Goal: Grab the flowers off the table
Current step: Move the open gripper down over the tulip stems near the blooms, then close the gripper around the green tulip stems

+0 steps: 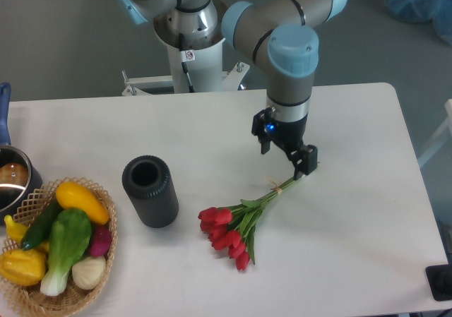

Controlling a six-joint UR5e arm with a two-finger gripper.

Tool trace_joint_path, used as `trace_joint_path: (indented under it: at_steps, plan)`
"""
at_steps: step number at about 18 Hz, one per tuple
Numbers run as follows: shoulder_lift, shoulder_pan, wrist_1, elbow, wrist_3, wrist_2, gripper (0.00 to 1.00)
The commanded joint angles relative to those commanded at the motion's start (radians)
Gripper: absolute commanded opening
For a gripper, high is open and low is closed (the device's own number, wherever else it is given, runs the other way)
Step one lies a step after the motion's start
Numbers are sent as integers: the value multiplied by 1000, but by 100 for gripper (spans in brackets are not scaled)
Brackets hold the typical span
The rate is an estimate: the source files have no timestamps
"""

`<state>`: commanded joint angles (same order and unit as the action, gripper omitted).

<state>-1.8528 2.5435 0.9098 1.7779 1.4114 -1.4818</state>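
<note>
Grey floor (63,42) lies beyond the far edge of the large flat white table (367,218) with rounded corners, where the white pedestal (191,63) of the grey and pale blue robot arm (282,20) stands. That arm reaches down over the middle of the tabletop and ends in a black two-finger gripper (300,167), open and over the far-right end of the stems; whether its fingers are down beside them or well clear above them, I cannot tell. Below it lies the small bunch of red tulips with thin green stems (244,222), flat on the table, tied with pale string near the gripper. Its long axis runs diagonally, stems pointing far and right, red heads pointing near and left. To the left of the heads, apart from them, stands a dark grey upright cylinder (150,190) with an open, hollow top. Further left, at the near-left corner, a wicker basket (106,260) holds colourful vegetables (60,243): yellow, green, white and dark red ones. At the left edge, a metal pot (10,183) is partly cut off.
</note>
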Motion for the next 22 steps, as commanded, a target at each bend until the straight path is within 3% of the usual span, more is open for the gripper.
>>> trace_joint_path:
  at_steps: [4, 8, 20, 22]
  plan:
    - [-92, -58, -20, -41, -25, -14, 100]
    - [-152, -109, -20, -81, -120, -115, 100]
    - [-244, -149, -28, -98, -178, -144, 100]
    - [-249, -152, -26, -98, -180, -143, 95]
